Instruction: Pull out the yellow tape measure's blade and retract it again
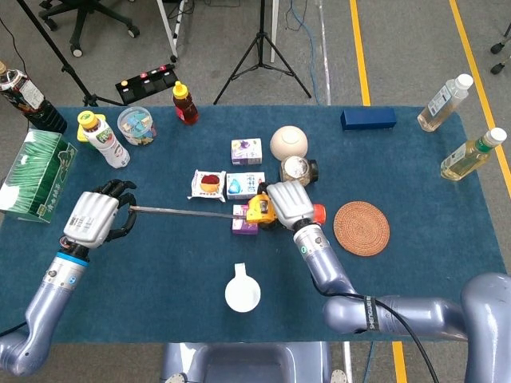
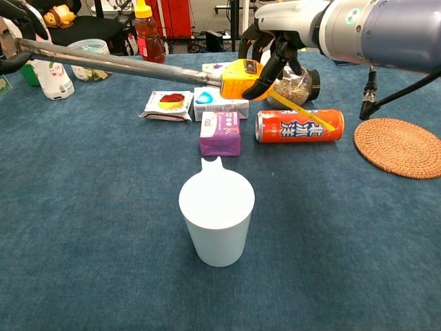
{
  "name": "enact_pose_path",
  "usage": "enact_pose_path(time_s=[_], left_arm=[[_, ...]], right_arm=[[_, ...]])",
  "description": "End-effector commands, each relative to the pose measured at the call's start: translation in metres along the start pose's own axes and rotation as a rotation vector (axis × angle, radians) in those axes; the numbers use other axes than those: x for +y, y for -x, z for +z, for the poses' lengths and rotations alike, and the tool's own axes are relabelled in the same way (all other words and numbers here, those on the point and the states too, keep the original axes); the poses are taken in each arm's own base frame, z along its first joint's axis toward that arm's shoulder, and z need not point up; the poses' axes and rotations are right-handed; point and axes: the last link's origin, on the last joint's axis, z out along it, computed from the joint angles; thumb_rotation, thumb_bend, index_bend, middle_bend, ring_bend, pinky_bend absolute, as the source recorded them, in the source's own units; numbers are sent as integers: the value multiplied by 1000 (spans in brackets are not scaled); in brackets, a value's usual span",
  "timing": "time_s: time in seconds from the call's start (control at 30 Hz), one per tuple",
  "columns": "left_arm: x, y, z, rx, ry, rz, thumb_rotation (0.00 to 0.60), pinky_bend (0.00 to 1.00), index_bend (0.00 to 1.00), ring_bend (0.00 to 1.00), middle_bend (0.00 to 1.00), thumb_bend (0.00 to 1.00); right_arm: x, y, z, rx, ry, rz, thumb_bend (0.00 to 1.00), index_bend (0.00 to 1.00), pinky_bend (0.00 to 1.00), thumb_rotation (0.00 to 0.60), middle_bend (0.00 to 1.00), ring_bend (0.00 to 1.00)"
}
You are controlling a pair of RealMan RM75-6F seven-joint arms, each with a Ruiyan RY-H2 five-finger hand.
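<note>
Tape measure (image 1: 257, 210), yellow case, held above the table (image 1: 415, 279) near its middle, over the purple carton (image 2: 220, 133); gripped by the right hand (image 1: 289, 204), whose fingers wrap the case from the right side. Blade (image 1: 184, 211): drawn out leftward in a long, nearly level line, its far end held by the left hand (image 1: 89, 220), fingers curled closed around the tip, well left of the case. Yellow strap (image 2: 302, 115): hangs from the case down toward the right, across the red can (image 2: 300, 125). Red can: lying on its side, just right of the purple carton. White cup (image 2: 216, 219): upright, near edge of the table, below the case in the head view. Snack packet (image 1: 208, 183) and small blue-and-white carton (image 1: 243, 183): side by side just beyond the blade. Glass jar (image 1: 296, 170): on its side just beyond the right hand. Round woven mat (image 1: 361, 228): right of the can. Green box (image 1: 34, 175): far left edge. White bottle with yellow cap (image 1: 103, 139) and clear tub (image 1: 136, 125): far left corner area. Two clear bottles (image 1: 459, 128): far right edge.
</note>
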Motion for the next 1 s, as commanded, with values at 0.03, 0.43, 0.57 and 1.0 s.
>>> enact_pose_path(time_s=[0.03,0.43,0.57,1.0], left_arm=[[-9,-2,-3,5,-16,6,562,414,548,215,279,496],[-50,-16,-13,19,-97,25,563,412,548,215,279,492],[-61,-20,-16,25,-115,33,560,412,549,215,279,490],[-95,-35,-26,47,-194,57,563,410,548,215,279,484]], right_arm=[[1,0,0,0,2,-2,244,533,662,510,519,574],[10,-1,-3,-5,18,-17,245,540,664,510,528,576],[13,-2,-4,-2,22,-16,245,541,664,511,530,577],[21,-5,-7,-2,37,-19,244,545,664,511,533,578]])
